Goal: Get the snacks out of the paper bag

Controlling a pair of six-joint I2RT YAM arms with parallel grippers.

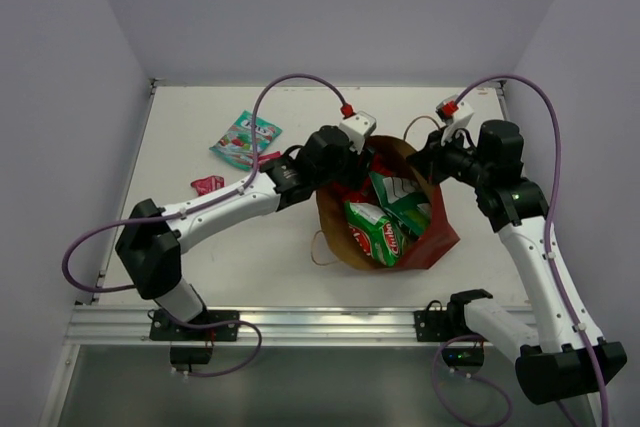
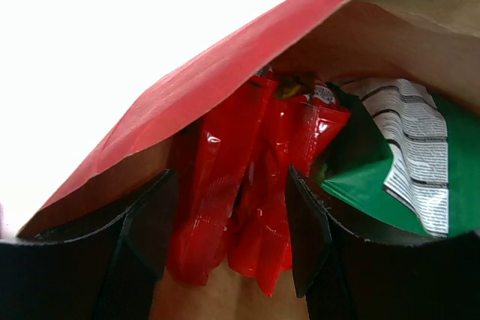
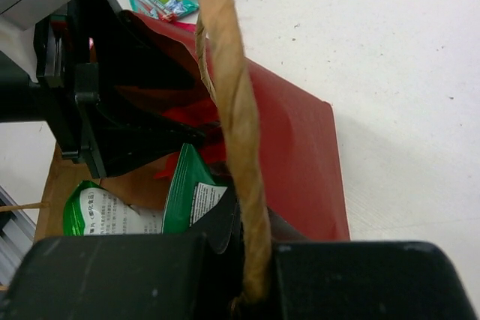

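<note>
The red paper bag [image 1: 441, 236] stands upright mid-table, brown inside showing, with two green chip bags [image 1: 378, 230] in its mouth. My left gripper [image 1: 347, 161] reaches into the bag. In the left wrist view it [image 2: 231, 222] is open, its jaws on either side of two red bags [image 2: 247, 177], beside a green chip bag [image 2: 405, 177]. My right gripper [image 1: 427, 160] is shut on the bag's twisted paper handle [image 3: 234, 133] and holds it up. A teal pouch [image 1: 246, 139] and a small pink-red sachet [image 1: 207, 184] lie on the table to the left.
An aluminium rail [image 1: 300, 325] runs along the table's near edge. Grey walls close in the left, back and right sides. Purple cables [image 1: 290, 82] loop above both arms. The bag's second handle [image 1: 318, 247] sticks out at its near-left side.
</note>
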